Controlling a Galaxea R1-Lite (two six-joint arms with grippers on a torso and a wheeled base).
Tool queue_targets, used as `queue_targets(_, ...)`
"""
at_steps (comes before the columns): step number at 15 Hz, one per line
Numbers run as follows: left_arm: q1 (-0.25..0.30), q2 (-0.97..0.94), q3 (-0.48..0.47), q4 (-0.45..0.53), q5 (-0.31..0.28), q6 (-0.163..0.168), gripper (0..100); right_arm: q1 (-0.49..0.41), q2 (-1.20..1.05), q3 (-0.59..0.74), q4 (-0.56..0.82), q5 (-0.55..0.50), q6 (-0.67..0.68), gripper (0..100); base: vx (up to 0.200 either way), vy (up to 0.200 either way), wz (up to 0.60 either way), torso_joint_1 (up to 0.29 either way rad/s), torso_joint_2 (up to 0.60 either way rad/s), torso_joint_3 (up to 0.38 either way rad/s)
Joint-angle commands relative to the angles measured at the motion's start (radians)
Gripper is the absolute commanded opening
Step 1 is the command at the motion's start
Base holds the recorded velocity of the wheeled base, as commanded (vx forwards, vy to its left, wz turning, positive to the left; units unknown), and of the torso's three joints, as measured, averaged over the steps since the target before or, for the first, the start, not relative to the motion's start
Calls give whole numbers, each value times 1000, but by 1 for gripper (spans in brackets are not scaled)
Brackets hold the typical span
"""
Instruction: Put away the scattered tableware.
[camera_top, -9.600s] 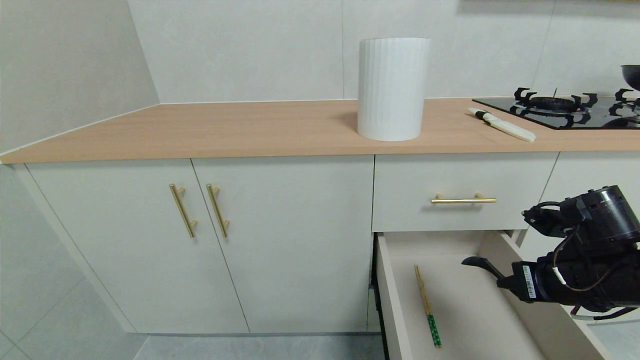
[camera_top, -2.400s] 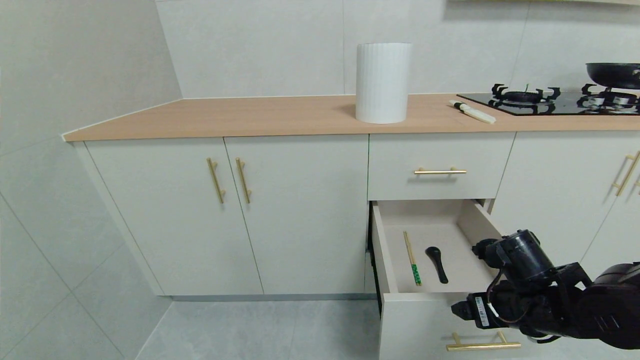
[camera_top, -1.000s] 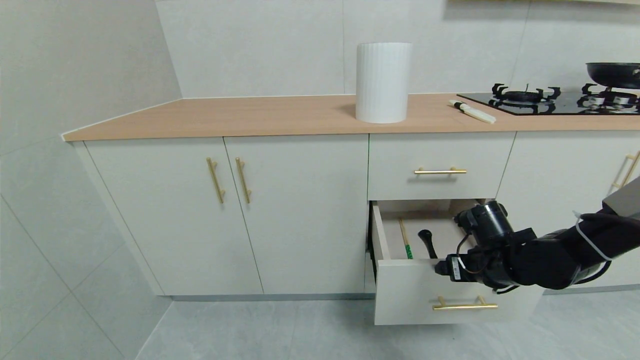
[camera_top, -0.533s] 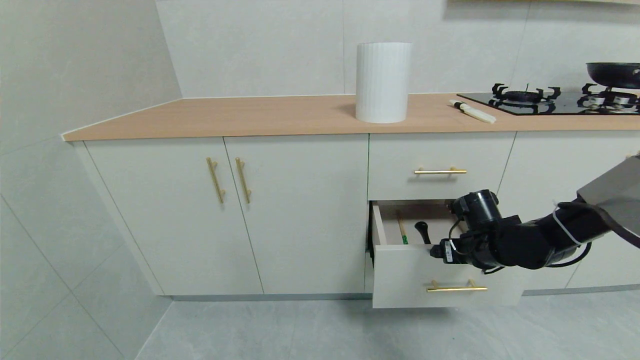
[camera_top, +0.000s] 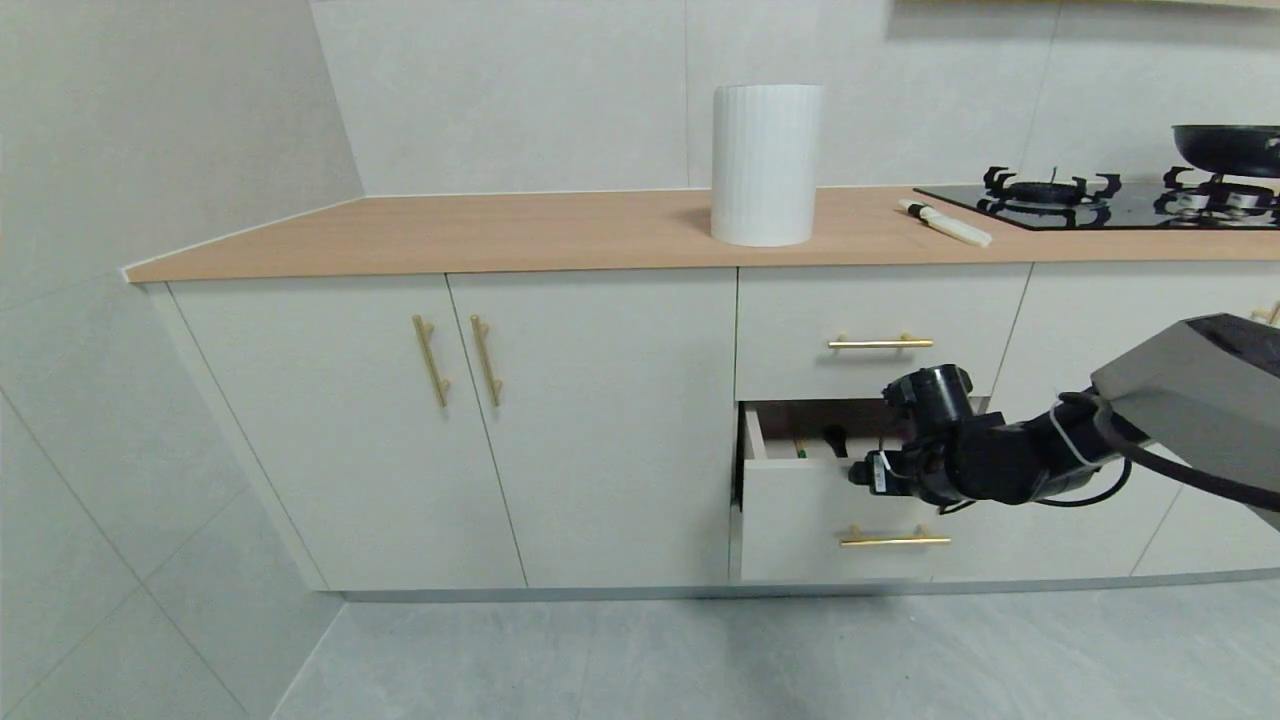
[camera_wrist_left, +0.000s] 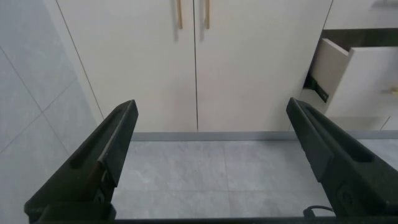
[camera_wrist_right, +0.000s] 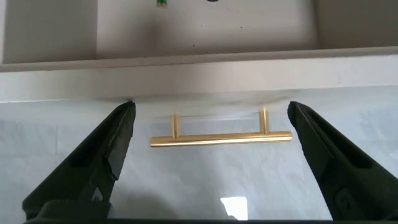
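Facing the partly open drawer (camera_top: 800, 520), arm outstretched, right end effector (camera_top: 862, 472) spread wide above the handle (camera_top: 894, 540)

chopsticks (camera_top: 798, 447): mostly hidden behind drawer front (camera_top: 830, 505) | spoon (camera_top: 835, 437): handle hidden likewise | pan (camera_top: 1228, 147): cut by edge

A light wooden countertop (camera_top: 500, 235) runs along pale grey tiled walls (camera_top: 520, 90), ending at a corner on its left. Beneath it — cream cabinet doors (camera_top: 590, 420) with slim gold handles (camera_top: 431, 360). Set into its right end is a black gas hob (camera_top: 1120, 212); below the cabinets, grey floor tiles (camera_top: 600, 660).
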Motion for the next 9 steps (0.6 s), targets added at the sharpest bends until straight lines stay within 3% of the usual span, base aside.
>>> queue_targets(1, 0, 0, 0, 0, 0, 0, 100, -17, 88, -88, -4, 0, 2, 100, 0, 0, 0, 0, 0, 0)
queue_targets(4, 0, 0, 0, 0, 0, 0, 100, -33, 151, -161, -22, 2, 0, 100, 0, 0, 0, 0, 0, 0)
queue_targets(9, 0, 0, 0, 0, 0, 0, 100, -68, 237, -193, -211, 0, 0, 100, 0, 0, 0, 0, 0, 0)
